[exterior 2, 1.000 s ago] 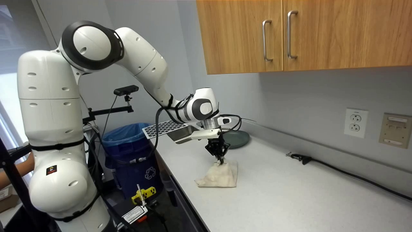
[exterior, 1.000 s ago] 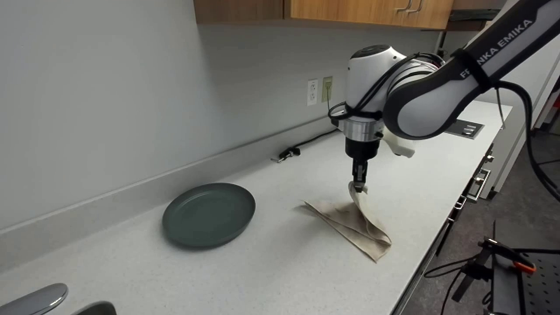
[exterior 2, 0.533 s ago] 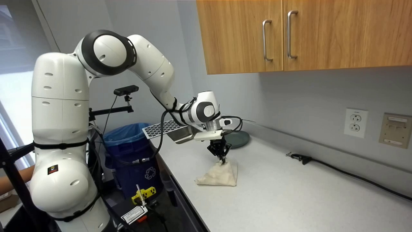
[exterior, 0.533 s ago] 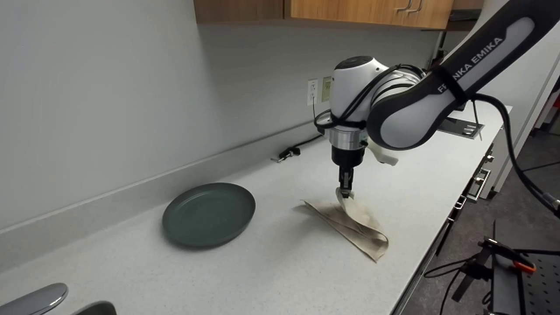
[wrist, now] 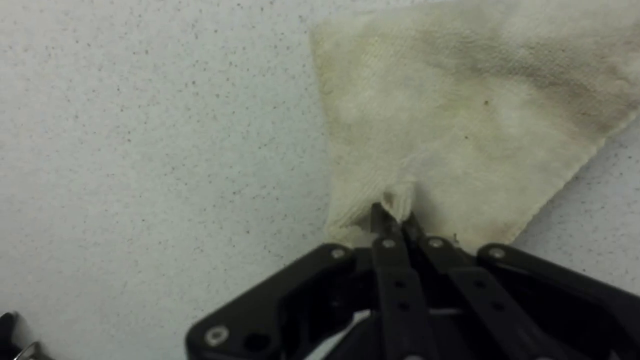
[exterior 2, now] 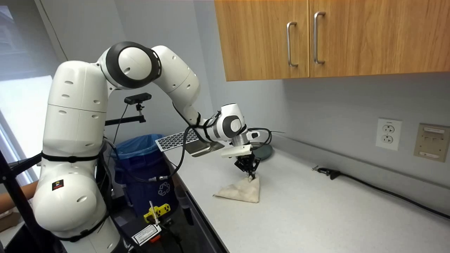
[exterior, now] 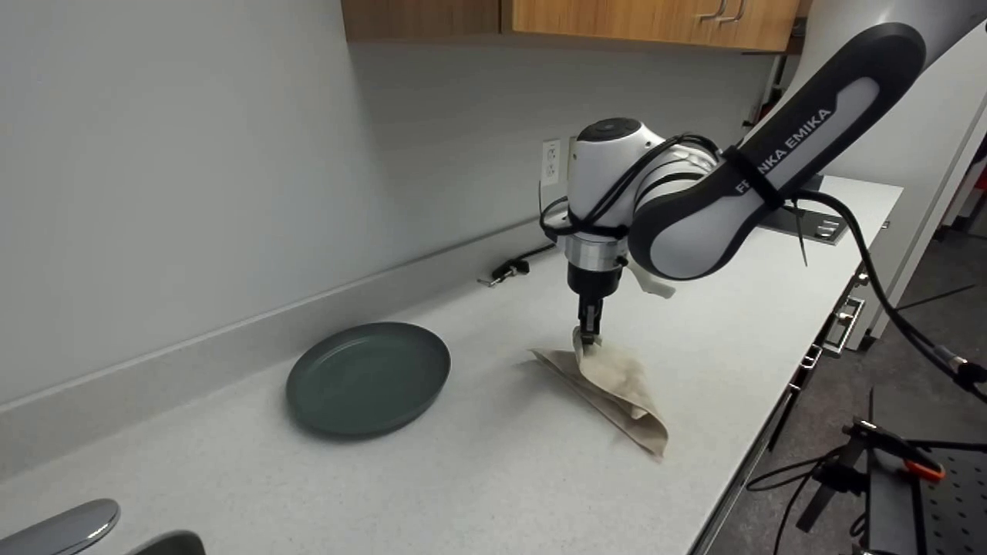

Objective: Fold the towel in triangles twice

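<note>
Closest in the wrist view, the gripper [wrist: 395, 219] had its jaws clamped on a pinch of the towel [wrist: 450, 115], which lay on the bench [wrist: 150, 150] with that part raised; the towel's upper right ran out of frame, the layers beneath hard to make out; in an exterior view the arm [exterior 2: 179, 77] stood tall, bent over and sloped down, jaws pointing downward; beyond, it partly hid the plate [exterior 2: 264, 153].
</note>
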### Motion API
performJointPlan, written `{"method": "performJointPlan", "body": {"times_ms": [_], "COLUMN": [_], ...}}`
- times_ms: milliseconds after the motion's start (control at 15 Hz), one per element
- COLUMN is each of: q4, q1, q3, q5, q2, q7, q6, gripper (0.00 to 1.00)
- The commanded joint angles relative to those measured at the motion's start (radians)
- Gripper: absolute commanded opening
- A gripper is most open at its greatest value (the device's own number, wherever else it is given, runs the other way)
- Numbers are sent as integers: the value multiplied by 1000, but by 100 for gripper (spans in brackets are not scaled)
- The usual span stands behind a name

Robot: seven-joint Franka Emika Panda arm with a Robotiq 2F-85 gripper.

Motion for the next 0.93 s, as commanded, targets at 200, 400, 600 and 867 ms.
{"method": "performJointPlan", "body": {"times_ms": [200,400,600,867], "q4": [49,47,27,-24], "q1": [15,13,7,-6], "q3": [-16,-14,-7,1], "q5": [-1,3,14,44], "q2": [40,37,14,-43], "q7": [9,8,3,2], "q6": [-2,0,9,26], "gripper": [51,73,96,100]}}
